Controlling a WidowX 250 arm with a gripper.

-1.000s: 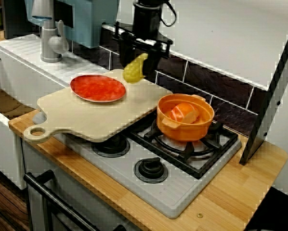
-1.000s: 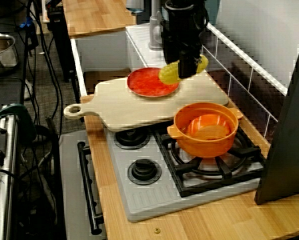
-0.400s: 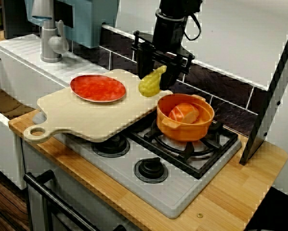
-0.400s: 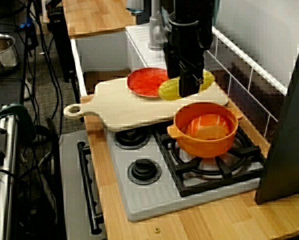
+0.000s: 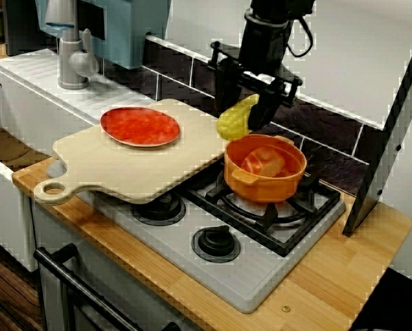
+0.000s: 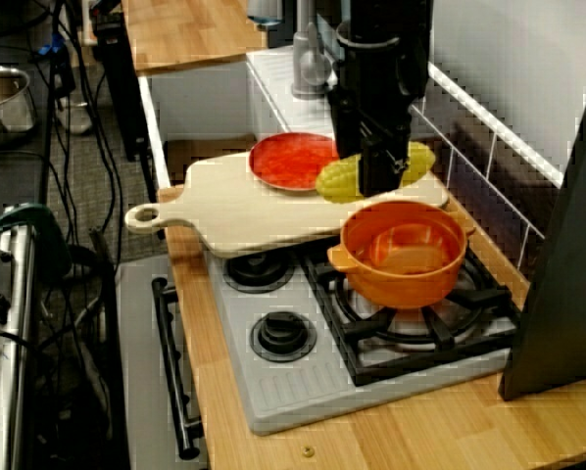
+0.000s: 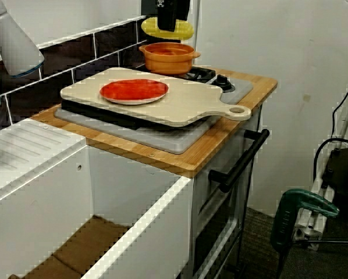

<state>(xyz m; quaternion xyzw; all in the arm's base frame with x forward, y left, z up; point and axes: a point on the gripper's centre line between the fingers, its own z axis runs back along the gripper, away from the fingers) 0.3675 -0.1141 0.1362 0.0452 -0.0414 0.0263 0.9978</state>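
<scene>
Yellow corn cob (image 5: pixel 237 121) is held aloft in jaws closed around it, above the orange pot (image 5: pixel 262 186) rim beside the cutting board (image 5: pixel 123 169); carry step judged underway, centring over the pot needed before lowering.

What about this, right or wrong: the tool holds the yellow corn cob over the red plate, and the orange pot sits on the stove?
Wrong place: the tool holds the yellow corn cob in the air by the rim of the orange pot, away from the red plate, per the view facing the tiles.

Corn (image 6: pixel 334 182) midsection (behind end effector (image 6: pixel 379 174))
</scene>
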